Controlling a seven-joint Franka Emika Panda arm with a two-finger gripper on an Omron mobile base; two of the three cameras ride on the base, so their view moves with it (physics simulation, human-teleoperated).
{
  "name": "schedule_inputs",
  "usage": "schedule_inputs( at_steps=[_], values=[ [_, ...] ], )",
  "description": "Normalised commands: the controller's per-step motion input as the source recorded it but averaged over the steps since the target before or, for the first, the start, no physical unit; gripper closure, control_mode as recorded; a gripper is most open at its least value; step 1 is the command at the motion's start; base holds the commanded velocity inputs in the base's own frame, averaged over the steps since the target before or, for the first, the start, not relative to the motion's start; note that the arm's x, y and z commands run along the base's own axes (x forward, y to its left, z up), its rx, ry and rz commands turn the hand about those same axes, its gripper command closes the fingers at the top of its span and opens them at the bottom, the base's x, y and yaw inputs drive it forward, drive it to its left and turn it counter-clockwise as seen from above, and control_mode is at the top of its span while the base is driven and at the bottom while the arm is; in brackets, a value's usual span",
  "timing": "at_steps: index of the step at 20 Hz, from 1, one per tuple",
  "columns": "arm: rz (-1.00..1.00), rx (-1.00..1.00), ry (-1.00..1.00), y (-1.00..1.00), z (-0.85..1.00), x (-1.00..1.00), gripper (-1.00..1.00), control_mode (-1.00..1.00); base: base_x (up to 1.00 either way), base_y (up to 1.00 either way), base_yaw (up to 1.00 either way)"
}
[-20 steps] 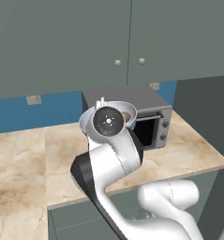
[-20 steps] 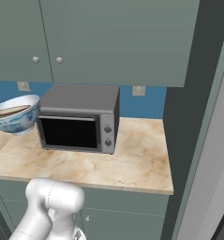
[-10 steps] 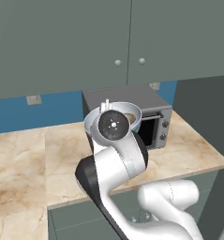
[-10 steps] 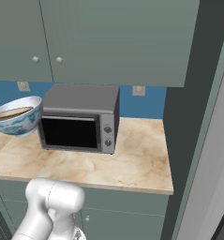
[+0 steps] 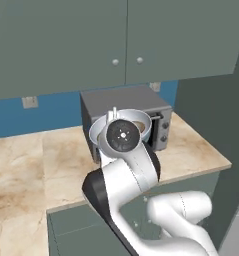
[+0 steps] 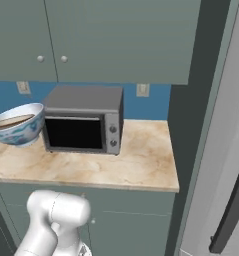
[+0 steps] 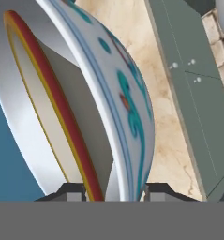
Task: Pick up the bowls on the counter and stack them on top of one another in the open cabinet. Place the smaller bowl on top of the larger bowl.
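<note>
While the gripper (image 7: pixel 112 192) is clamping the stacked bowls (image 6: pixel 16 125) by the rim beside the microwave (image 6: pixel 83 119), you are seeing no open cabinet ahead.

Glossy glazed larger bowl (image 7: pixel 127 108), marbled stone counter (image 6: pixel 136 160), matt grey microwave (image 6: pixel 83 120)

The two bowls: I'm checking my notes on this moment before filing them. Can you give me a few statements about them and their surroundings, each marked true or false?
1. The small tan-brown bowl sits inside the deep white and pale blue bowl. True.
2. The gripper clamps the blue bowl's rim. True.
3. The bowls rest on the beige marbled counter. False: they are held above it.
4. The grey microwave door hangs open. False: it is closed.
5. The grey-green wall cabinet doors above the microwave are closed. True.
</note>
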Motion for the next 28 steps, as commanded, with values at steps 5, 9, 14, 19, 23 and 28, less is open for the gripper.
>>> schedule_inputs(
  at_steps=[5,9,14,19,23,28],
  values=[
    [0.00,0.00,0.00,0.00,0.00,0.00,1.00,1.00,-0.42,-0.34,-0.22],
    [0.00,0.00,0.00,0.00,0.00,0.00,1.00,1.00,-0.42,-0.48,-0.27],
    [0.00,0.00,0.00,0.00,0.00,0.00,1.00,1.00,-0.44,-0.59,-0.29],
    [0.00,0.00,0.00,0.00,0.00,0.00,1.00,1.00,-0.45,-0.60,-0.31],
    [0.00,0.00,0.00,0.00,0.00,0.00,1.00,1.00,-0.43,-0.65,-0.33],
    [0.00,0.00,0.00,0.00,0.00,0.00,1.00,1.00,-0.27,-0.74,-0.34]
  ],
)
